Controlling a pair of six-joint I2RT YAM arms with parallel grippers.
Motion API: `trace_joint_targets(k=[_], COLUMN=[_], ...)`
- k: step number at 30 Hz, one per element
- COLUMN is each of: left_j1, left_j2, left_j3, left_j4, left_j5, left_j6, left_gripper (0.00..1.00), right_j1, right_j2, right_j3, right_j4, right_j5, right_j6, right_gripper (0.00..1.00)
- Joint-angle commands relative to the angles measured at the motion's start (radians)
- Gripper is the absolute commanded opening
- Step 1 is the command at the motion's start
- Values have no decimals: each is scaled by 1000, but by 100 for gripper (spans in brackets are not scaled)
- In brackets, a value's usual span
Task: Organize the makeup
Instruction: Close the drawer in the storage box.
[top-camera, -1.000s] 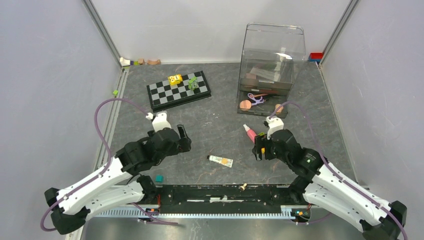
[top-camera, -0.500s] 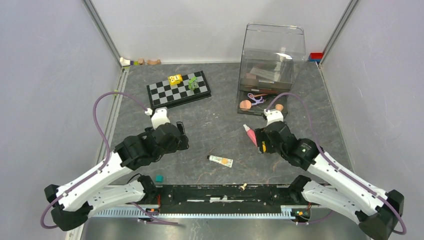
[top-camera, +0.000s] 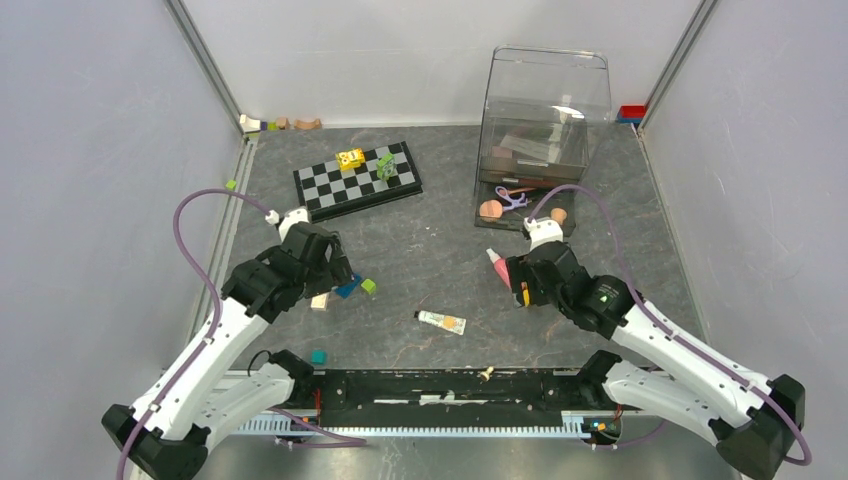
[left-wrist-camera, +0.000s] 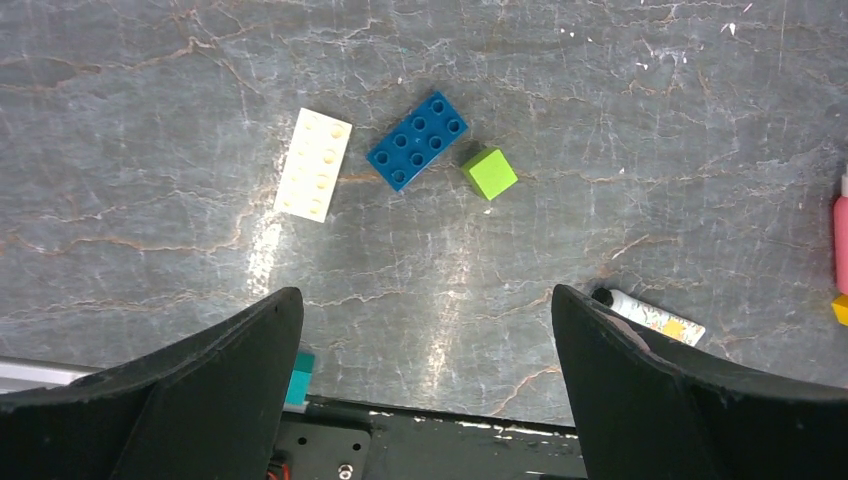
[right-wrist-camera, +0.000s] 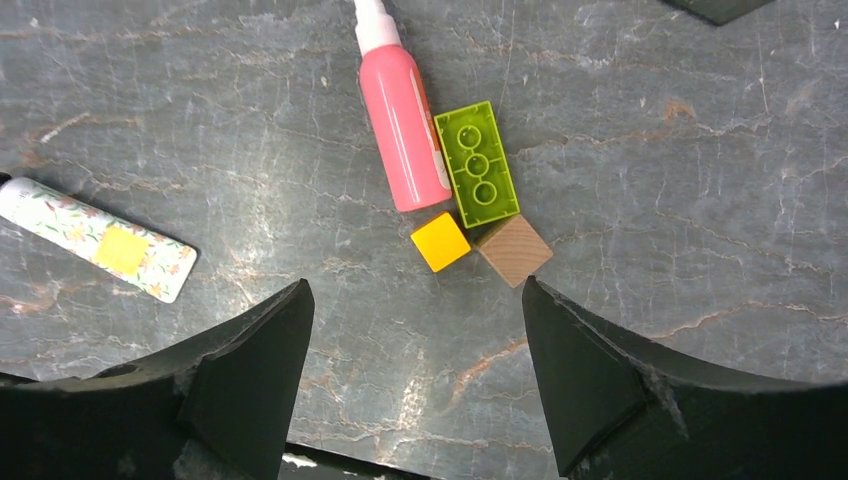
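Observation:
A pink tube lies on the grey table, right of centre; in the right wrist view it lies beside a green brick, a yellow cube and a wooden cube. A cream floral tube lies nearer the front, also seen in the right wrist view and the left wrist view. My right gripper is open and empty above the table, just short of the pink tube. My left gripper is open and empty, high over the table. Peach sponges and a purple curler lie at the mouth of a clear box.
A chessboard with yellow and green toys lies at back left. A cream brick, a blue brick and a green cube lie beyond the left gripper. A teal block sits by the black front rail. Walls stand on both sides.
My left arm has swung left and back, and three small blocks now show on the table beside it. My right gripper moved towards the pink tube, and is still moving.

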Motion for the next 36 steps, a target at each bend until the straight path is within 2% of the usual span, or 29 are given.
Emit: trace_joint_targets(k=[1, 13, 22, 25, 29, 33, 36], left_j1=[14, 14, 14, 13, 14, 14, 14], left_j2=[-10, -197, -323, -330, -311, -299, -308], left_j3=[54, 43, -29, -40, -42, -39, -40], left_j4=[-19, 88, 155, 165, 173, 174, 174], left_j5=[-11, -58, -103, -107, -101, -98, -104], left_j6=[91, 150, 181, 179, 181, 186, 184], left_gripper=[100, 100, 100, 100, 100, 100, 100], right_j1=[-1, 0, -1, -1, -18, -112, -235], right_j2=[-41, -216, -405, -345, -126, 0, 35], right_j3=[3, -109, -270, -197, -31, 36, 27], right_j4=[84, 180, 322, 284, 214, 251, 303], right_j5=[34, 175, 302, 355, 329, 155, -13], right_j6=[11, 101, 319, 286, 139, 38, 6], right_gripper=[83, 83, 80, 80, 82, 83, 83])
